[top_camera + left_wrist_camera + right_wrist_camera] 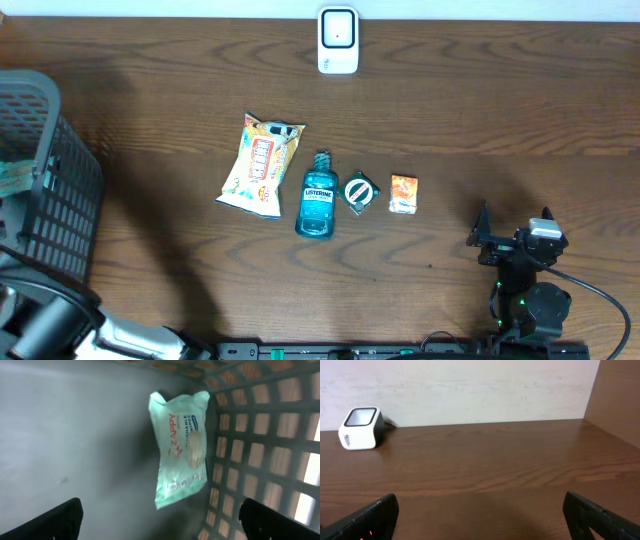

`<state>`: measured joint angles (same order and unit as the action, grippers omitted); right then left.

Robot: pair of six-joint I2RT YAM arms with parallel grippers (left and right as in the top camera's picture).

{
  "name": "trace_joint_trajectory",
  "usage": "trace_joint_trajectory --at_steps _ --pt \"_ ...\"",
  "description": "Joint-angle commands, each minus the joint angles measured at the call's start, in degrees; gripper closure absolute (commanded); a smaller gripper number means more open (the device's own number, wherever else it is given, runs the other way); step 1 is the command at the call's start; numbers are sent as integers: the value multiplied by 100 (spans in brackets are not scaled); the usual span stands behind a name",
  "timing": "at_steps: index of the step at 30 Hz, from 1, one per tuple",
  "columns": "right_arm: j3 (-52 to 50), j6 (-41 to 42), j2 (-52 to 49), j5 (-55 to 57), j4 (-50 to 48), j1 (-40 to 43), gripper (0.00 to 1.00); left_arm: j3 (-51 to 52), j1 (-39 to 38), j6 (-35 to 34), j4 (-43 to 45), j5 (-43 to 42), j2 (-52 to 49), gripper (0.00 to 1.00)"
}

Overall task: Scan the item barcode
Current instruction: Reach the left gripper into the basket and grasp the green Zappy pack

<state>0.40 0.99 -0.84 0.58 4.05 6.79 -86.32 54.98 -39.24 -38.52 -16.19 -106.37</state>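
Both jaws are open and empty; go for the wipes (181, 450) and your left jaws could snag the basket (235, 467) wall.

On one brown wooden table (500, 110) there are one white box-shaped barcode scanner (338, 40), one yellow-and-white crinkled snack bag (260, 165), one blue plastic mouthwash bottle (318, 197), one small dark round item (360, 191), one small orange packet (403, 193), and one dark grey plastic lattice basket (70, 190) containing one mint-green soft pack of wipes (180, 445).
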Motion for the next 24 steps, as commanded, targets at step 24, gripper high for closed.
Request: trace_joint_trajectory --at_steps 24 --pt "-9 -44 42 -31 22 13 1 -15 -625 302 723 387 -1294 2"
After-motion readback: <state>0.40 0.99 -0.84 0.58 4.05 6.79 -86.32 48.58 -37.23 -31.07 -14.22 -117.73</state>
